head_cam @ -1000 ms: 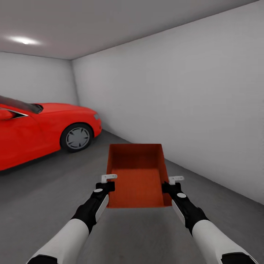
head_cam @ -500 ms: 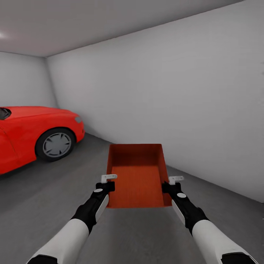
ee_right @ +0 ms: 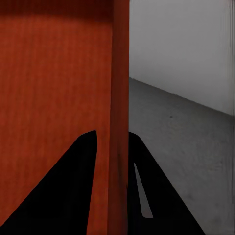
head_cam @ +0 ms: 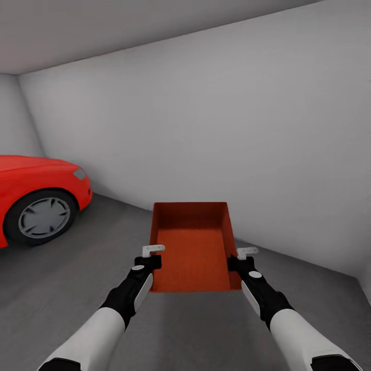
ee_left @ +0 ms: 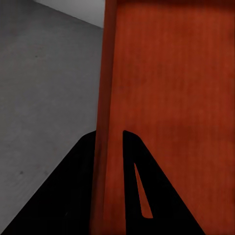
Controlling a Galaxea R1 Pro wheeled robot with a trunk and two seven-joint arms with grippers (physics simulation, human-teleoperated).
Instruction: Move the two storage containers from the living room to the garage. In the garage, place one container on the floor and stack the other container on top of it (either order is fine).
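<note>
I am in the garage, holding one orange-red storage container (head_cam: 191, 246) level in front of me above the dark grey floor (head_cam: 67, 278). My left gripper (head_cam: 152, 257) is shut on the container's left wall (ee_left: 105, 122), one finger inside and one outside. On the opposite side my right gripper (head_cam: 235, 259) is shut on the right wall (ee_right: 119, 98) the same way. The bin is open-topped and empty, its long axis pointing away from me.
A red car (head_cam: 36, 198) stands at the left, its front wheel (head_cam: 44, 216) towards me. A plain white wall (head_cam: 216, 134) runs across ahead and meets the floor just beyond the container. A corner shows at the far right (head_cam: 360, 275).
The view has swung to the right: the car and the wall corner slid left in the picture. Both arms and the container kept their place in front of me.
</note>
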